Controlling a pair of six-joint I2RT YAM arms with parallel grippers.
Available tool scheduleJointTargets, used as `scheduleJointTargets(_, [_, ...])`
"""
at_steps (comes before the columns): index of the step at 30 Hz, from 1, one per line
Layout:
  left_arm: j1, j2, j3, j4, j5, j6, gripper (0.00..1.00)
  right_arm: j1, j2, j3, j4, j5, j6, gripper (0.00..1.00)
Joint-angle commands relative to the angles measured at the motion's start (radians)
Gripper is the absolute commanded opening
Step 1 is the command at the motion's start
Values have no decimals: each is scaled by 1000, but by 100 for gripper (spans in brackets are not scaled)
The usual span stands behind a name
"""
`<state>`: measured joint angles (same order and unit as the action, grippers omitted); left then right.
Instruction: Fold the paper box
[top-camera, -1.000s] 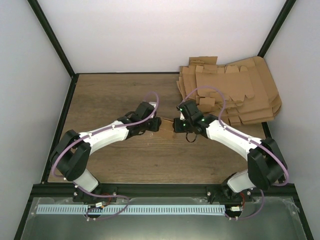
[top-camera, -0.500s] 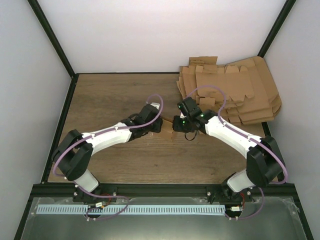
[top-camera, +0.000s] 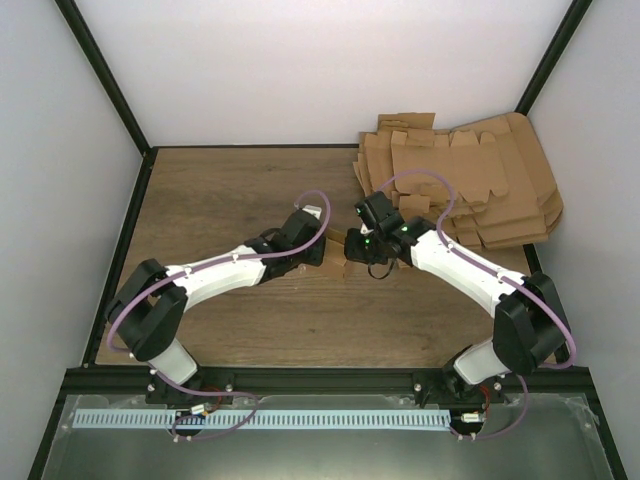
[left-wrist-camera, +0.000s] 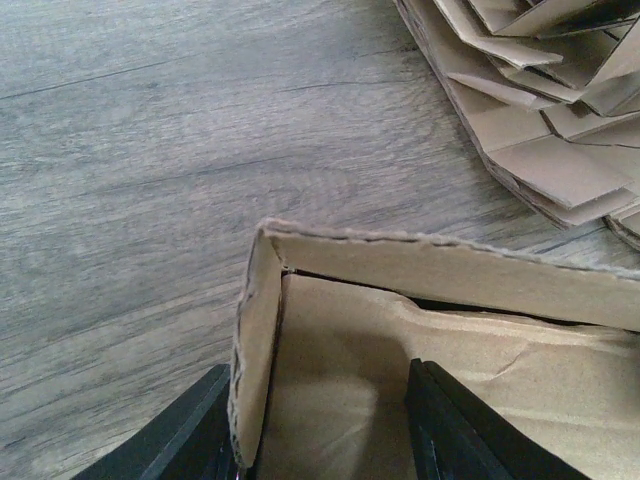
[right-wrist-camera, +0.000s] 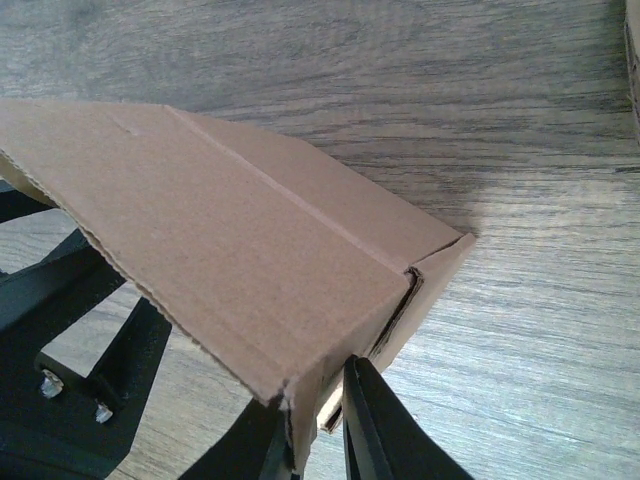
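Right fingers (right-wrist-camera: 365, 430) look clenched on the lower edge of the paper box (right-wrist-camera: 250, 250), at a corner where two layers of card overlap. Left fingers (left-wrist-camera: 185, 435) stand parted, straddling the box's short end wall: one outside it, the other inside the cavity & apart from that wall, so no grip there as far as we see.

The box is between the two arms, over the middle of the worktop (top-camera: 220, 190). We can't tell if it rests there or is lifted. It's partly formed: long wall & end wall up, top open, a crease running along the outer panel.

We judge the step as squaring up the body, approx midway thru the task, w/ flaps not yet tucked. Next move prob calls for the right side to anchor the box while the left closes on the end wall or presses it square. It should go gently, since thin card buckles & the inner face shows a wrinkle.

Beyond the box is bare wood grain, then the pile of flat sheets (top-camera: 470, 190) at the far right, near the box but not touching. A wide swing by the right arm could clip it. We see no other obstacle.
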<state>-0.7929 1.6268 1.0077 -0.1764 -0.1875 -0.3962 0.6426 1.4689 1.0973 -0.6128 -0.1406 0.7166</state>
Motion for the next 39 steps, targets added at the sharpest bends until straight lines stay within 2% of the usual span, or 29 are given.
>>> scheduleJointTargets(1, [-12, 27, 18, -69, 7, 8, 47, 8, -4, 32, 37, -43, 10, 13])
scheduleJointTargets(6, [-14, 28, 28, -75, 4, 10, 45, 8, -5, 35, -4, -24, -27, 12])
scheduleJointTargets(12, [-14, 43, 25, -76, -13, 10, 45, 9, 26, 52, -70, 2, -59, 4])
scheduleJointTargets(16, [-15, 48, 30, -74, -10, 8, 45, 9, 28, 47, -63, 6, -56, 4])
scheduleJointTargets(28, [-31, 44, 26, -65, -13, -18, 45, 9, 27, 32, 0, -46, 53, 5])
scheduleJointTargets(34, [-31, 45, 28, -66, -15, -18, 44, 15, 25, 9, -17, -17, 60, 5])
scheduleJointTargets(39, [-31, 37, 23, -67, -18, -29, 44, 66, 35, -7, -41, 57, 109, 4])
